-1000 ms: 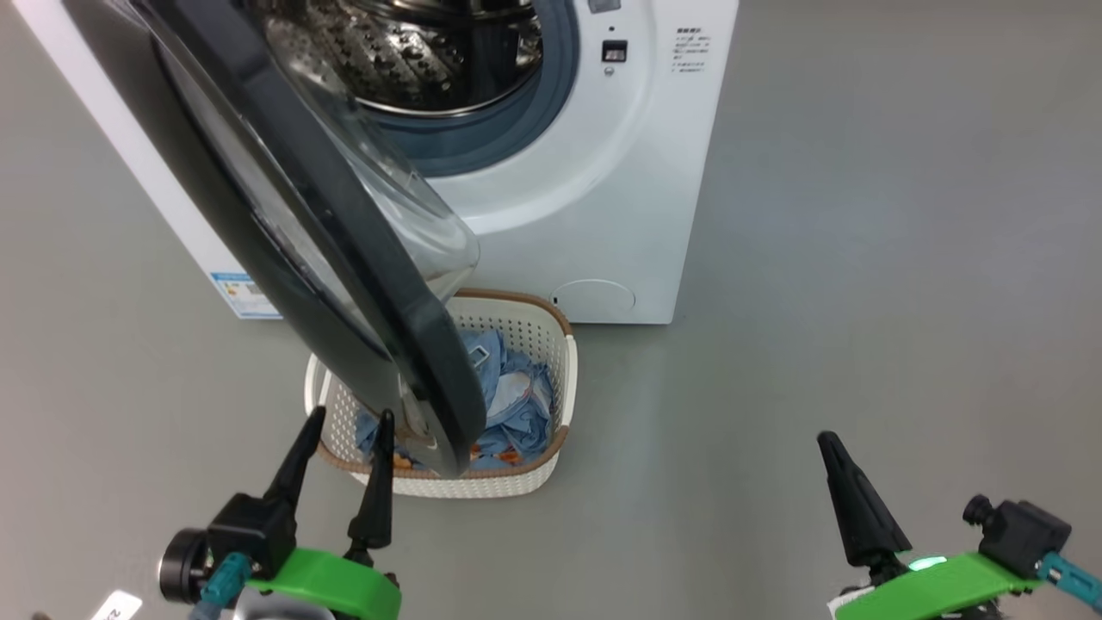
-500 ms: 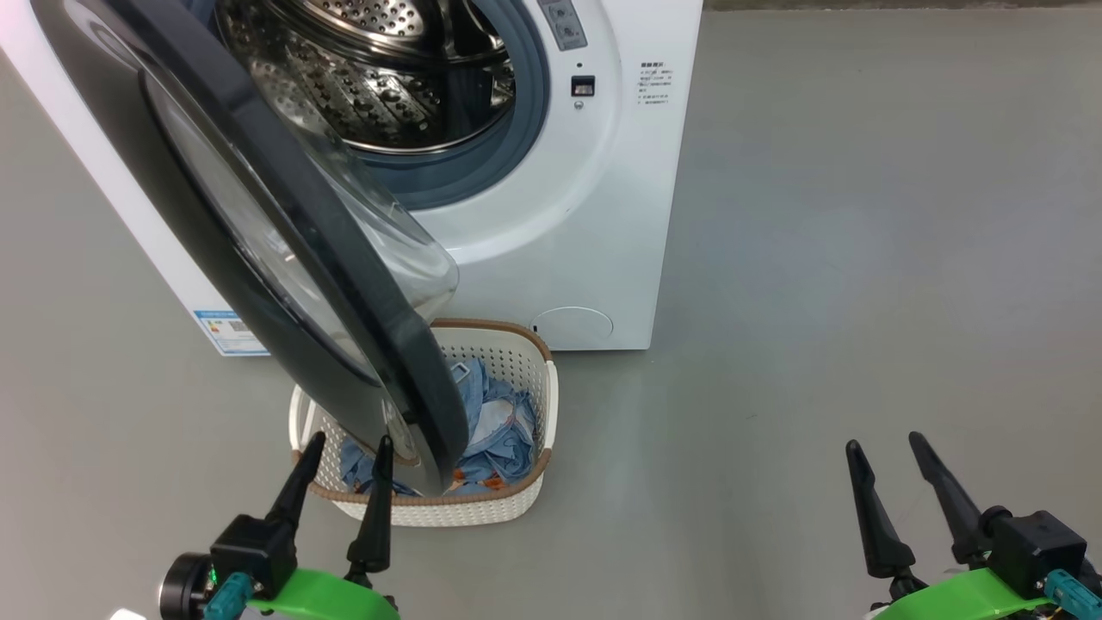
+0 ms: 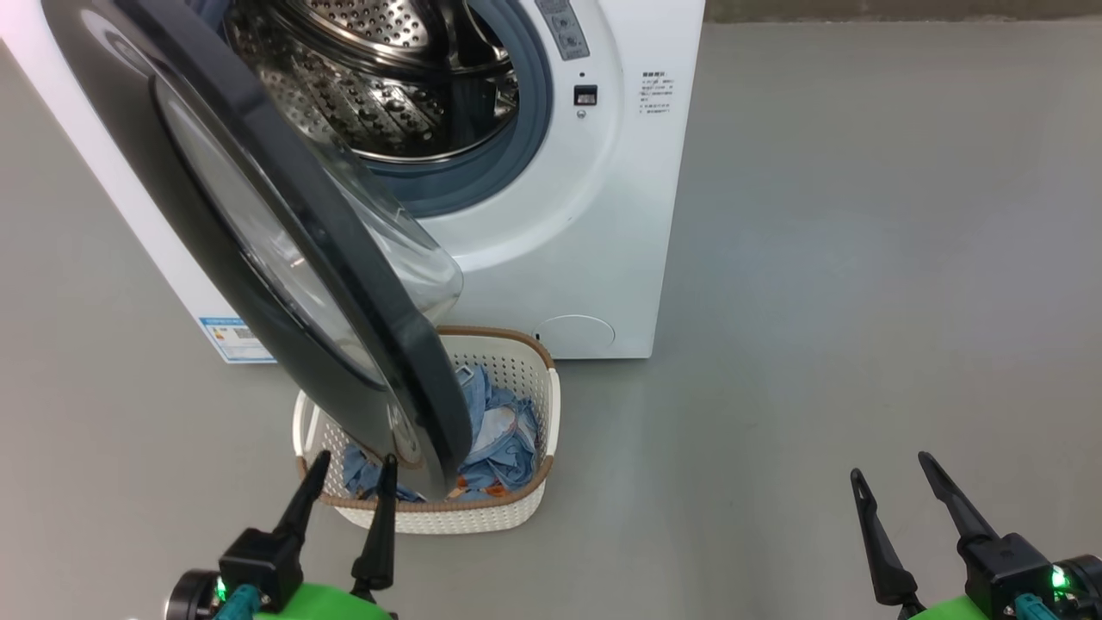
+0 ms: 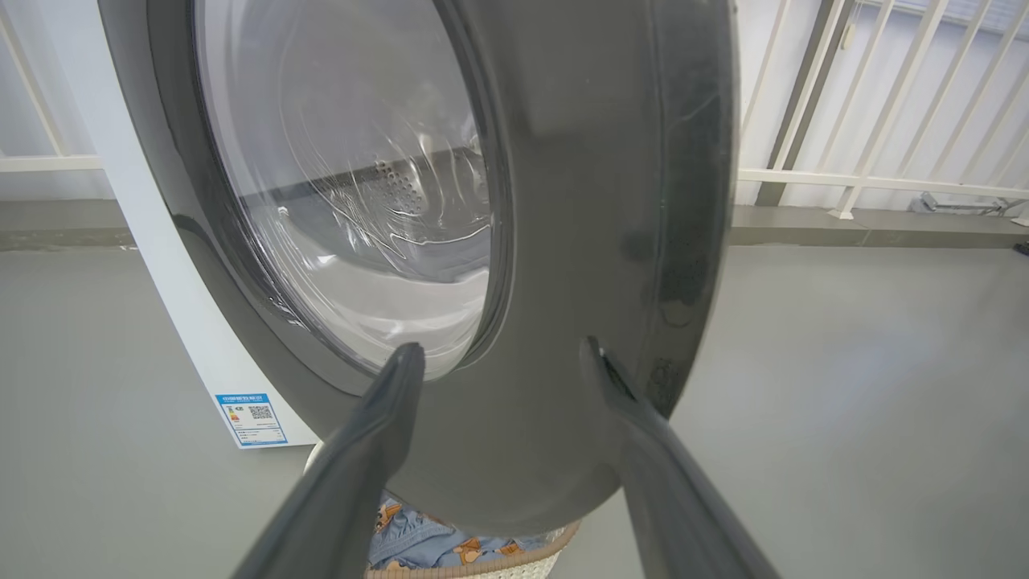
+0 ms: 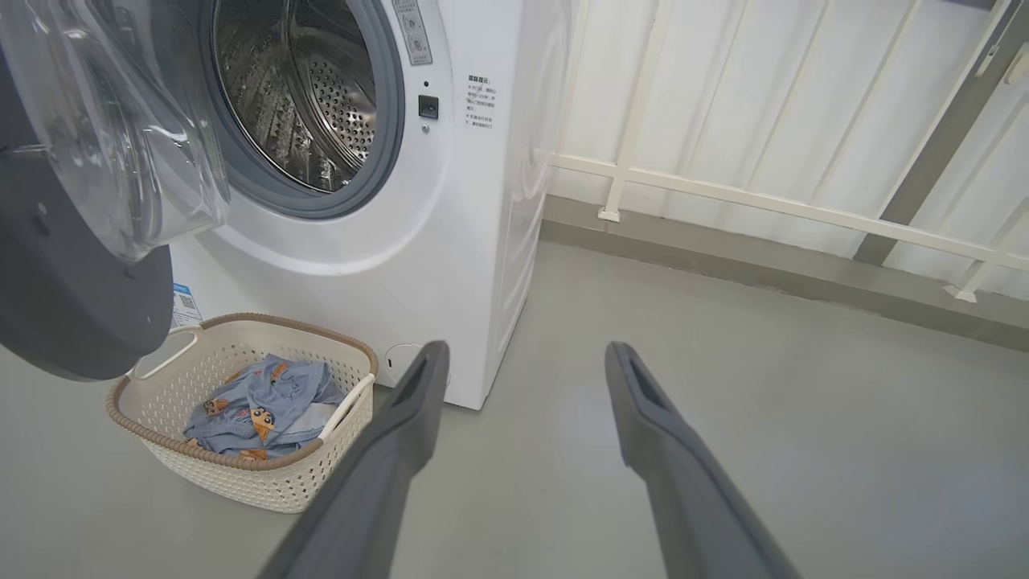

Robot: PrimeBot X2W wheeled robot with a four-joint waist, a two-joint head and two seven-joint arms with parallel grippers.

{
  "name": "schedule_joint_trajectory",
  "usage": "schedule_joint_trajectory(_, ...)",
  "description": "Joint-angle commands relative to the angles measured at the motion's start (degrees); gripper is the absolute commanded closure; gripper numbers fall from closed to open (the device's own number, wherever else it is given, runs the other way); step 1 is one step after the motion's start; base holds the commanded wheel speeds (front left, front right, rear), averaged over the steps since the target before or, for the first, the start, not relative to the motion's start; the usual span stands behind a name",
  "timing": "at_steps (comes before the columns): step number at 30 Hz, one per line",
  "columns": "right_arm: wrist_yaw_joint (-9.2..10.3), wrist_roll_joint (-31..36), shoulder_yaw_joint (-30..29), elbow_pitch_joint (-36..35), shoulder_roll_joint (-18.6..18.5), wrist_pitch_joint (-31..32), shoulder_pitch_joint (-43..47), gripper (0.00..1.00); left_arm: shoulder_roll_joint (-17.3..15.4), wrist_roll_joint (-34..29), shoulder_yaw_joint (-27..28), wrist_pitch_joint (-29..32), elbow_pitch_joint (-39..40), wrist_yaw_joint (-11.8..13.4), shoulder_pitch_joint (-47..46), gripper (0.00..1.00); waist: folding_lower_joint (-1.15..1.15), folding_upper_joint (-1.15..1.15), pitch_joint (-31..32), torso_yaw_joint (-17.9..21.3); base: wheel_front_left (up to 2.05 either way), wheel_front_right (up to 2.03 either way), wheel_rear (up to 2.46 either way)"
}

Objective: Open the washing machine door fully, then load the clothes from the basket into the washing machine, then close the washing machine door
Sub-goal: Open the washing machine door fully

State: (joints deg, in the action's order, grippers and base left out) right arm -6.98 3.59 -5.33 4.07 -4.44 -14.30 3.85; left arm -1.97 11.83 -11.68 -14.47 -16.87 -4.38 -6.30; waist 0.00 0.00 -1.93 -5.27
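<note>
Compared with a second ago, my right end effector (image 3: 890,465) has changed most. Its two fingers were pressed together in a single point then; now they stand spread wide with nothing between them, over bare floor (image 3: 861,258) at the near right, well apart from everything else. The head camera has also tilted, so the whole picture has shifted and I see more of the steel drum (image 3: 387,86). The things themselves have not moved.

My left end effector (image 3: 355,456) is spread wide as before and holds nothing. It sits at the near left with its fingertips close to the lower rim of the washing machine door (image 3: 284,258). In the left wrist view the door's dark outer face is just beyond the fingers, but I cannot tell whether either one touches it.

The door stands partly open, swung out towards me from the left side of the washing machine (image 3: 603,215). Its bottom edge hangs over the near-left part of the basket (image 3: 448,512). The basket is on the floor just in front of the machine, and the clothes (image 3: 499,430) lie bunched inside it. The drum looks empty from here. A blue sticker (image 3: 225,338) shows low on the machine's left side.
</note>
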Motion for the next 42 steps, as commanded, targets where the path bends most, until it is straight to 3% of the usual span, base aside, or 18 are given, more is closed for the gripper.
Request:
schedule_joint_trajectory(1,-0.51,0.4,1.0,-1.3,-0.3,-0.7,0.4,0.00,-0.9,0.1,1.4,-0.5,1.0,-0.1,-0.6,0.00,0.00,0.00,0.3,-0.1,0.00,0.00,0.00)
schedule_joint_trajectory(38,-0.51,-8.3,-1.4,-1.4,1.6,-0.7,1.1,0.00,-0.9,0.8,0.8,-0.5,0.3,1.1,-0.6,0.00,0.00,0.00,0.2,0.3,0.00,0.00,0.00)
schedule_joint_trajectory(39,-0.51,-8.4,-1.4,-1.4,1.6,-0.7,1.0,0.00,-0.9,0.8,0.8,-0.5,0.3,1.1,-0.6,0.14,0.00,0.00,0.2,0.3,0.00,0.00,0.00)
schedule_joint_trajectory(40,-0.51,-8.5,-1.4,-1.3,1.6,-0.7,1.0,0.00,-0.9,0.8,0.8,-0.5,0.3,1.1,-0.6,0.76,0.00,0.00,0.2,0.3,0.00,0.00,0.00)
schedule_joint_trajectory(41,-0.51,-8.6,-1.4,-1.2,1.6,-0.7,1.0,0.00,-0.9,0.8,0.8,-0.5,0.2,1.1,-0.6,1.00,0.00,0.00,0.3,0.3,0.00,0.00,0.00)
schedule_joint_trajectory(42,-0.51,-8.6,-1.4,-1.2,1.6,-0.7,1.0,0.00,-0.9,0.8,0.8,-0.5,0.2,1.1,-0.6,1.00,0.00,0.00,0.3,0.3,0.00,0.00,0.00)
